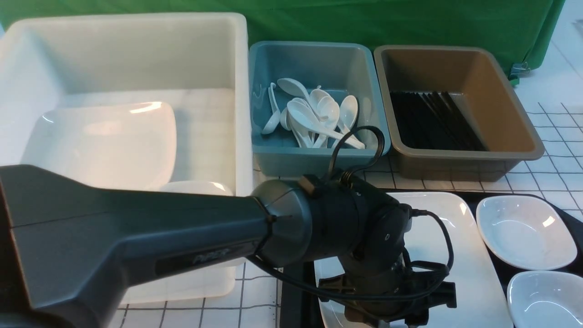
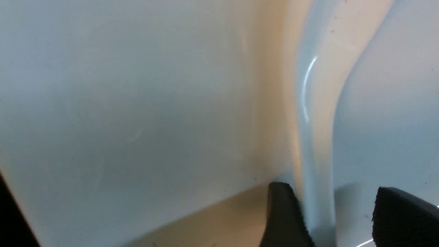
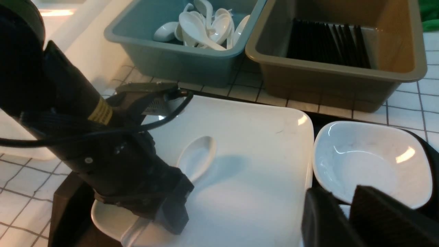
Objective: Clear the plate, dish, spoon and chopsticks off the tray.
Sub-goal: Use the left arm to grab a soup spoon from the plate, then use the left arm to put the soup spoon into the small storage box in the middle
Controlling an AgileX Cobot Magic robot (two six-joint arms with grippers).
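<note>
The large white plate lies on the black tray. On the plate rests the white spoon, its handle running between the fingers of my left gripper. That gripper stands open, lowered onto the plate, with one finger right beside the handle and the other apart from it. Two small white dishes sit on the tray to the right of the plate. My right gripper hovers over the gap between plate and dish, jaws slightly apart and empty. The chopsticks are in the brown tub.
A big white tub at the left holds a large white plate. Behind the tray stand a blue tub with several white spoons and a brown tub with several long black sticks. My left arm crosses low over the white tub's front corner.
</note>
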